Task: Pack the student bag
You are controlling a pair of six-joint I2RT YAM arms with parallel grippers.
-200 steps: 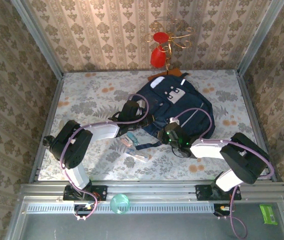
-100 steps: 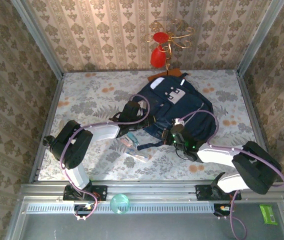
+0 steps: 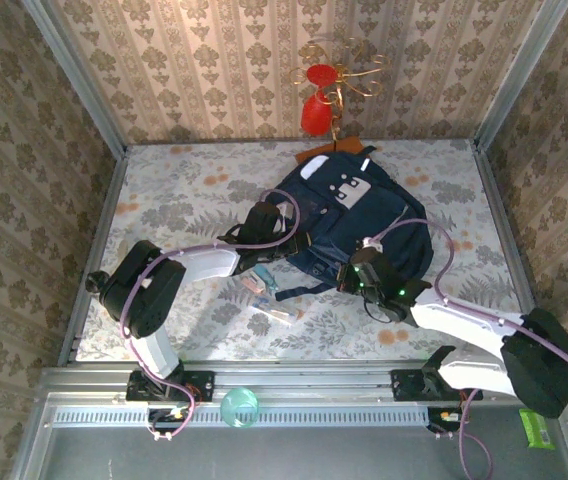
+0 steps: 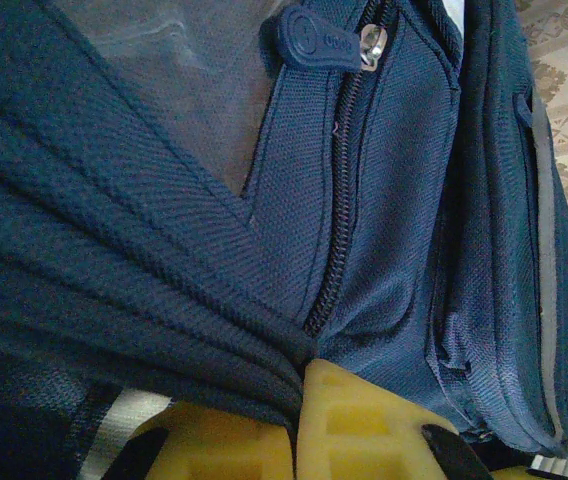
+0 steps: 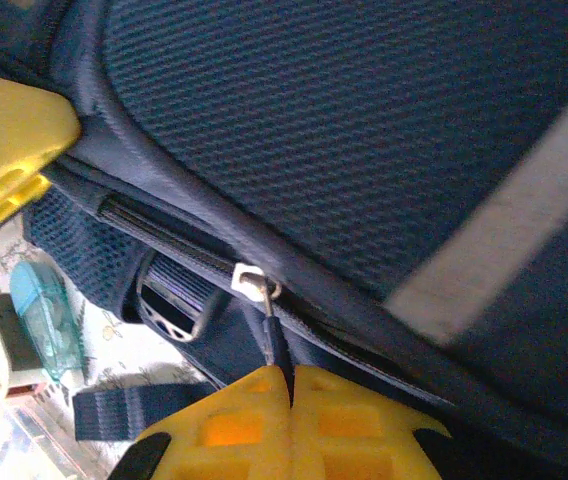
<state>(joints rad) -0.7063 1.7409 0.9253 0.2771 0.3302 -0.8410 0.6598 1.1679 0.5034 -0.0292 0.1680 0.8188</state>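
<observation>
The student bag, a large navy backpack with white patches, lies at the back middle of the table. My left gripper is at its left edge, shut on a fold of navy fabric beside a closed zip. Close up, the yellow fingers of that gripper pinch the fold. My right gripper is at the bag's near edge, and this gripper is shut on the dark zipper pull, which hangs from a silver slider. A yellow finger of the left gripper shows in the right wrist view.
Small stationery lies on the cloth just left of the bag's near edge: a teal transparent piece and a white flat item. A black strap with buckle trails from the bag. A red ornament hangs behind the bag.
The right gripper has closed on the zipper pull and shifted slightly right. The right arm's elbow has swung out to the right. The left arm has stayed put.
</observation>
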